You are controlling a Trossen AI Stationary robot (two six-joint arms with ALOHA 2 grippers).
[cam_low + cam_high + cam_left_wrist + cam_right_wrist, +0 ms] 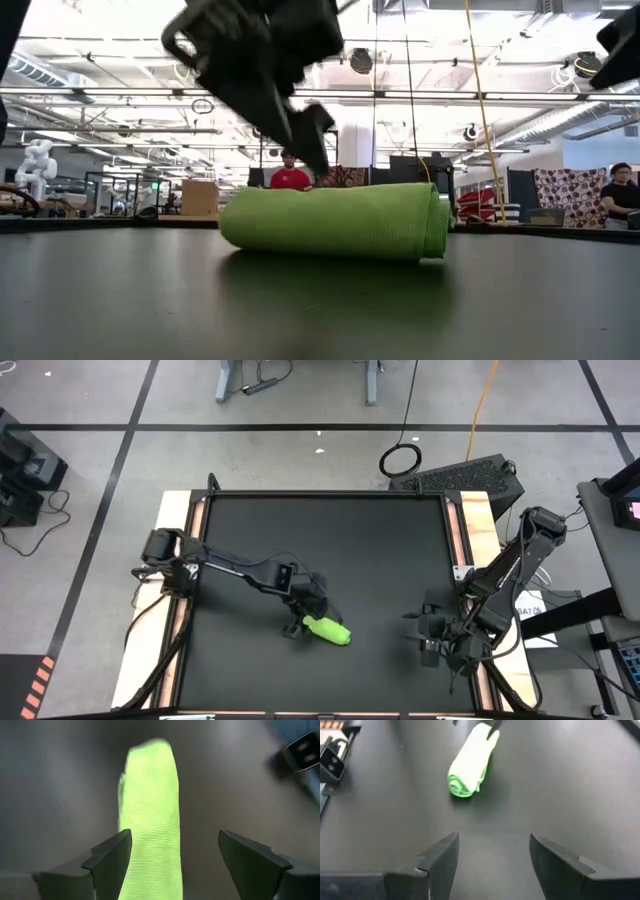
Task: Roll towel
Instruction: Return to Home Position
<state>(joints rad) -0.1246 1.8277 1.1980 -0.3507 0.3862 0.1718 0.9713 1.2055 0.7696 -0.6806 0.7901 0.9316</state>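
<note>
Both grippers gape wide and empty, left gripper (175,835) hovering over one end of the towel (328,630), a tight roll lying mid-table (380,540), right gripper (493,837) well apart, so rolling looks done, only parking left.

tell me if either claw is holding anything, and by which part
Nothing is held. The left claw is open above one end of the rolled towel, not gripping it. The right claw is open, off to the side.
</note>
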